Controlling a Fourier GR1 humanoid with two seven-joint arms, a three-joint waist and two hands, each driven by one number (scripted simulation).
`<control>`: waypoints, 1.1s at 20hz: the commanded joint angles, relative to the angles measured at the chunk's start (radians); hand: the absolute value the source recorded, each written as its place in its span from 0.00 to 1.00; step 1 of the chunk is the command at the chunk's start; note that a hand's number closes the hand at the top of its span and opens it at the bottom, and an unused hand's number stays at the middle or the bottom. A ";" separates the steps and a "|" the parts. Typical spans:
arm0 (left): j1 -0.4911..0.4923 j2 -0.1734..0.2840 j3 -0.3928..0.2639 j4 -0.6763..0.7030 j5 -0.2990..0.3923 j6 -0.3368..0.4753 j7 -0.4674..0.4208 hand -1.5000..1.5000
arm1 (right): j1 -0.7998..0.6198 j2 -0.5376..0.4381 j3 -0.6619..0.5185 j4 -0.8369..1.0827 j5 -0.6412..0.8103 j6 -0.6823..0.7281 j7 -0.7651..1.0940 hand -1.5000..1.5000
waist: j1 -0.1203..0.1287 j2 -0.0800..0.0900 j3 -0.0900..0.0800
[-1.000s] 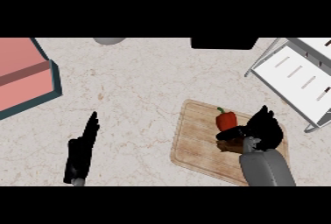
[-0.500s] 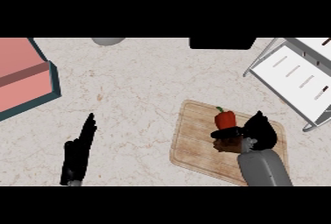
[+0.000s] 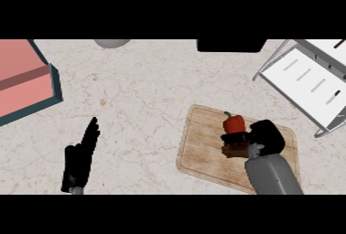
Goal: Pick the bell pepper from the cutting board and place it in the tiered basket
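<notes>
Nearest the viewer, two grey forearms are seen entering from the lower edge of a pale, veined stone counter. At the lower left, the left hand is held flat and still just above the counter, its black fingers straight and pressed together, pointing away from the viewer. Nothing is held by it.

At the lower right, a wooden cutting board is laid on the counter, slightly turned. The right hand is placed over the board's middle, its fingers curled round the lower part of the bell pepper. The pepper is red with a small green stem at its far end, and it is seen over the cutting board, its lower half hidden by the fingers. Whether it is still touching the wood cannot be told.

Farther off at the right, the tiered basket is seen, a white wire frame with flat white shelves, well apart from the pepper. At the far left, a pink box with a dark teal edge is set on the counter. Along the far edge, a grey rounded object and a black object are partly cut off.
</notes>
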 commanded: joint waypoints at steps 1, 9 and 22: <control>-0.018 -0.034 -0.007 0.023 -0.011 0.020 0.007 0.50 | -0.048 0.017 0.036 0.024 0.000 -0.030 0.238 1.00 | -0.004 0.008 0.009; 0.029 -0.015 -0.003 -0.019 -0.019 0.007 -0.001 0.50 | -0.096 0.016 0.131 0.115 0.114 -0.048 0.237 1.00 | 0.004 0.009 0.010; 0.091 -0.003 0.035 -0.030 0.005 -0.012 -0.032 0.50 | 0.314 -0.433 -0.250 -0.377 -0.262 0.079 -0.551 1.00 | -0.050 -0.002 0.010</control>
